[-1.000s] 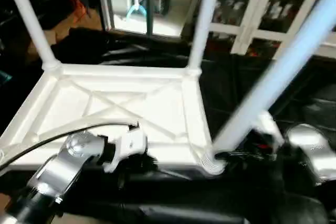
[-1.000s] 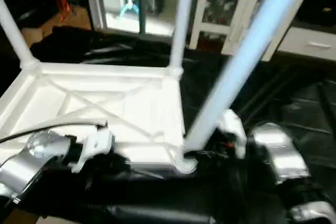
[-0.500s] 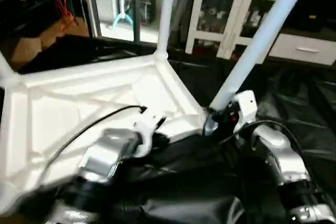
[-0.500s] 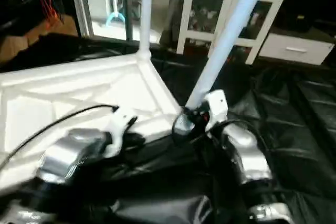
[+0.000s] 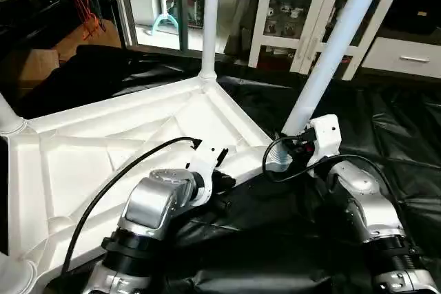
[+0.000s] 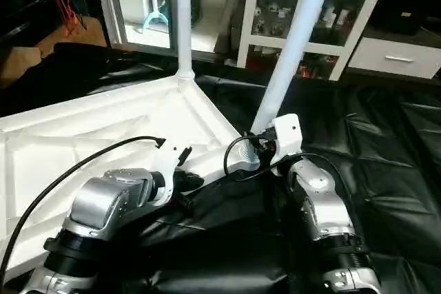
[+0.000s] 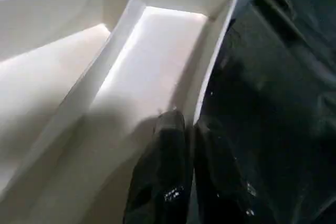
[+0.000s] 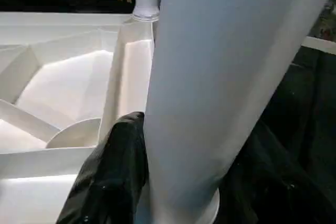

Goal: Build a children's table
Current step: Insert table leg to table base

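Right tool [image 8: 178,182] pinches a leg [image 5: 335,46] rising steeply from the upside-down tabletop [image 5: 89,156]; left tool [image 7: 189,145] pinches its rim.

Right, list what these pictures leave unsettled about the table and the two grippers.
- Leg at the right gripper: its top is cut off by the head views' upper edge.
- Its seating in the corner socket: hidden by the gripper and cable.
- Tabletop: its near corner is cut off at the lower left edge.
- Left gripper: its grip on the rim is hard to make out in the head views.

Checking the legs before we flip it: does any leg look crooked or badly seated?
No: the leg gripped near its base by the right gripper only seems to lean because of the camera's angle, and the far-corner leg stands straight in the tabletop. The gripped leg's seating is partly hidden.
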Robot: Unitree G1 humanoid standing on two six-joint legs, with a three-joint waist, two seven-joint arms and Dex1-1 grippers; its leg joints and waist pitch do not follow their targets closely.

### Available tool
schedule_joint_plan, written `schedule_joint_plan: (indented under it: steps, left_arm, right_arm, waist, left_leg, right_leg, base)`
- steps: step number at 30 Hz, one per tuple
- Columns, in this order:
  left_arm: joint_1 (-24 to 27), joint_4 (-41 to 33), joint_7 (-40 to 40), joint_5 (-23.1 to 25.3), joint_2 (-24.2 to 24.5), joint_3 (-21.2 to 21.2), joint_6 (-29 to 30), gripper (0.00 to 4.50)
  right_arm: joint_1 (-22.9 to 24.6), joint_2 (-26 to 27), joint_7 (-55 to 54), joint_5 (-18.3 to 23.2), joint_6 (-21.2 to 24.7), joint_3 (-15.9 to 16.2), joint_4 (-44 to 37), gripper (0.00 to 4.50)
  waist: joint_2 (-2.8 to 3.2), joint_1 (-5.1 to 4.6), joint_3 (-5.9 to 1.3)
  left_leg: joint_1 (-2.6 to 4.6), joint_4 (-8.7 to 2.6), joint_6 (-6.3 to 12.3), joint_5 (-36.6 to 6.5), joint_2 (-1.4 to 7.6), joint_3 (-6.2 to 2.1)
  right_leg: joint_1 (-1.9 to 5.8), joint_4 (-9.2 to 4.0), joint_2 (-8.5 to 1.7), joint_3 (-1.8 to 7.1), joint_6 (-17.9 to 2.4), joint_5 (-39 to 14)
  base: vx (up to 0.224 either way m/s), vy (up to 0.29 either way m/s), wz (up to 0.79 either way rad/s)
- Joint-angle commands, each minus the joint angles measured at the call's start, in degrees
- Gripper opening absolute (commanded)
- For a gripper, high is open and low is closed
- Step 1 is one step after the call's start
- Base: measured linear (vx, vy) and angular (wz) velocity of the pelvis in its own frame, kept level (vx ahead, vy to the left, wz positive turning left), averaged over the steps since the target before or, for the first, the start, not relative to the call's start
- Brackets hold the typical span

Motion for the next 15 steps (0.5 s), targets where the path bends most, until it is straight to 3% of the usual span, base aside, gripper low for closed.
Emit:
schedule_joint_plan:
  steps: [1,2,3,4,5,6,7,8,10,11,15]
  left_arm:
    - [-1.33,-0.57,0.04,2.10,2.15,-1.39,-10.86,0.00]
    - [-1.03,-0.68,-0.88,2.26,2.94,-2.04,-12.17,0.00]
    - [-0.40,-0.91,-2.76,2.59,4.56,-3.36,-14.85,0.00]
    - [1.08,-0.90,-7.13,3.58,8.53,-5.83,-21.63,0.00]
    - [2.15,0.05,-10.04,5.45,12.97,-7.75,-26.85,0.00]
    - [2.28,0.63,-10.26,6.21,14.25,-8.05,-27.64,0.00]
    - [2.40,0.99,-10.95,6.09,15.03,-7.74,-28.30,0.00]
    - [2.57,0.99,-11.98,5.18,15.90,-7.12,-28.89,0.00]
    - [2.89,0.57,-14.32,3.76,17.65,-6.80,-31.38,0.00]
    - [3.10,0.39,-15.87,3.32,18.56,-6.89,-33.31,0.00]
    - [3.57,2.04,-17.86,2.45,21.33,-8.03,-39.23,0.00]
  right_arm:
    - [3.21,3.68,10.63,1.06,1.40,6.58,4.67,1.90]
    - [3.00,3.61,11.63,1.59,0.84,6.29,4.62,1.90]
    - [2.56,3.49,13.68,2.68,-0.30,5.69,4.51,1.90]
    - [1.62,2.29,19.68,4.50,-2.35,5.43,4.22,1.90]
    - [0.48,-0.17,26.35,6.08,-2.96,5.00,4.24,1.90]
    - [0.08,-1.22,28.39,6.60,-2.51,4.78,4.36,1.90]
    - [-0.33,-2.08,29.62,7.07,-2.06,4.23,4.77,1.90]
    - [-0.82,-3.25,31.51,7.66,-1.75,3.50,5.44,1.90]
    - [-1.24,-5.14,34.71,8.54,-1.30,2.53,6.21,1.89]
    - [-1.36,-5.88,35.84,8.89,-0.95,2.13,6.47,1.89]
    - [-1.94,-7.29,40.31,10.78,-0.22,0.74,8.39,1.88]
  waist:
    - [-0.12,0.04,-0.20]
    - [0.19,-0.06,-0.31]
    - [0.07,0.07,-0.33]
    - [0.90,0.36,-0.83]
    - [0.78,0.06,-1.64]
    - [0.71,-0.13,-1.68]
    - [1.18,-0.04,-1.85]
    - [0.98,0.01,-2.03]
    - [0.64,0.14,-2.08]
    - [0.63,0.42,-1.81]
    - [0.58,0.88,-1.61]
  left_leg:
    - [-0.40,-4.73,4.04,-4.84,4.31,-1.88]
    - [-0.56,-4.67,4.89,-5.43,4.22,-1.91]
    - [-0.55,-4.60,5.30,-4.97,4.25,-1.92]
    - [-0.62,-4.23,6.29,-1.02,4.27,-2.18]
    - [-0.85,-3.26,8.48,5.34,3.83,-2.36]
    - [-0.87,-3.05,10.14,7.89,3.85,-2.23]
    - [-0.37,-2.45,12.32,14.38,4.01,-2.21]
    - [-0.14,-1.96,13.69,19.11,3.98,-2.06]
    - [-0.69,-1.72,14.32,20.27,3.58,-1.86]
    - [-0.82,-1.97,14.36,17.11,3.71,-1.68]
    - [-0.69,-2.28,13.29,11.96,4.14,-1.63]
  right_leg:
    - [-0.13,-4.11,-5.18,2.84,-12.50,-0.25]
    - [-0.07,-4.20,-5.15,2.91,-12.44,-0.07]
    - [-0.09,-4.19,-5.25,2.88,-12.47,0.48]
    - [0.21,-3.50,-5.24,2.76,-12.52,5.39]
    - [0.73,-2.34,-4.65,2.56,-12.34,15.41]
    - [0.76,-1.83,-4.47,2.58,-12.59,20.23]
    - [0.42,-0.86,-4.33,2.30,-13.30,28.85]
    - [0.31,-0.38,-4.34,2.21,-14.21,33.93]
    - [0.61,-0.05,-4.42,2.27,-14.71,36.95]
    - [0.51,-0.20,-4.69,2.25,-15.05,35.46]
    - [0.41,-0.52,-4.85,2.25,-16.27,27.87]
  base:
    - [0.000,0.000,0.00]
    - [0.000,0.000,0.00]
    - [0.000,0.000,0.00]
    - [0.000,0.000,0.00]
    - [0.000,0.000,0.00]
    - [0.000,0.000,0.00]
    - [0.054,-0.004,0.01]
    - [0.000,0.000,0.00]
    - [0.000,0.000,0.00]
    - [0.000,0.000,0.00]
    - [0.000,0.000,0.00]
